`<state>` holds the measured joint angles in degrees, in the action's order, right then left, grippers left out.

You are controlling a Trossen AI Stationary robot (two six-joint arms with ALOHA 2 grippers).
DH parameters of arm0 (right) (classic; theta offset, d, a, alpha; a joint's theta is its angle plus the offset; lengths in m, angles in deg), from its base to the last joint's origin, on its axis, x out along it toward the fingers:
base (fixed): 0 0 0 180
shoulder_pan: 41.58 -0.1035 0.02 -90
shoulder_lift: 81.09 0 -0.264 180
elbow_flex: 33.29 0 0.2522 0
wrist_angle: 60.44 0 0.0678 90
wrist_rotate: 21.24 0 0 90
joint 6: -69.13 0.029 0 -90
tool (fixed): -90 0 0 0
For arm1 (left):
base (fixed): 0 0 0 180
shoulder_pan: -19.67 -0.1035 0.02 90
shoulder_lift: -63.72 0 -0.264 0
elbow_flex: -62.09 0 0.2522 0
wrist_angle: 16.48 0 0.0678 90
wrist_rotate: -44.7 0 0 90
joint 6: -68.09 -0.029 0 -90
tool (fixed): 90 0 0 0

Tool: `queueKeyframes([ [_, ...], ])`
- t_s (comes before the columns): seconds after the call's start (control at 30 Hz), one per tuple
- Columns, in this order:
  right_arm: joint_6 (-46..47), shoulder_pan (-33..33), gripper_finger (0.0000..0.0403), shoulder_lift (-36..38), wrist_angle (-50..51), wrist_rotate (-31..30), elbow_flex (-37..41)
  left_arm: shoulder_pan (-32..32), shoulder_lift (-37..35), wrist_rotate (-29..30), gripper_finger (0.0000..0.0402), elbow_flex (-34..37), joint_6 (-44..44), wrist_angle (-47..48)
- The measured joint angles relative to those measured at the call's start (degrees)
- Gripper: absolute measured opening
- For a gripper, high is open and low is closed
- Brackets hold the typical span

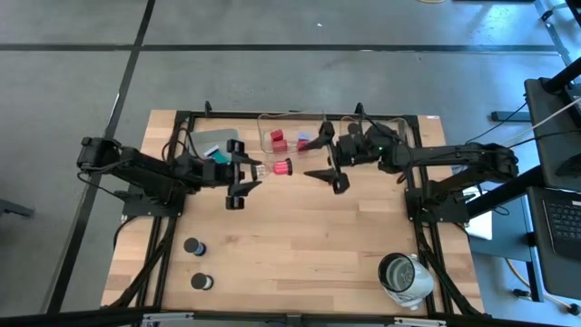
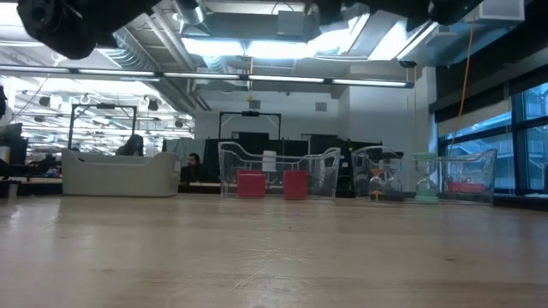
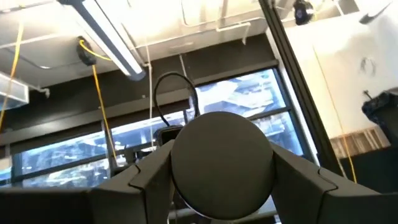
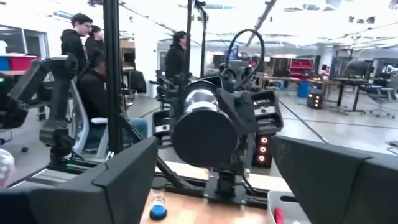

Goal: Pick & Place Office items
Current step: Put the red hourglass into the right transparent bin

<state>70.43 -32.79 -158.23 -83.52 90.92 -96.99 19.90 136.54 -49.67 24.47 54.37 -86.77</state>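
Both arms meet in the air above the middle of the wooden surface [image 1: 290,236], so this looks like a handover. The left end effector [image 1: 257,170] holds a sand timer [image 3: 222,163] between its fingers, lifted clear of the surface. The right end effector [image 1: 329,173] stands wide just beside it, with nothing gripped. Three red blocks [image 2: 272,185] already lie in the clear tray [image 1: 269,124] at the far edge.
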Motion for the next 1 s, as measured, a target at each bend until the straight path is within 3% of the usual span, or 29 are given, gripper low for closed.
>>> queueKeyframes([
  [0.4,0.4,-0.1,0.0388,-2.0,-1.9,-2.4,0.0,-0.6,0.0,-1.8,0.0212,-4.4,-6.1,3.8],
  [1.0,1.3,-0.8,0.0394,-4.3,-9.0,-1.6,0.0,-2.4,4.3,-4.2,0.0212,-8.7,-6.2,4.9],
])
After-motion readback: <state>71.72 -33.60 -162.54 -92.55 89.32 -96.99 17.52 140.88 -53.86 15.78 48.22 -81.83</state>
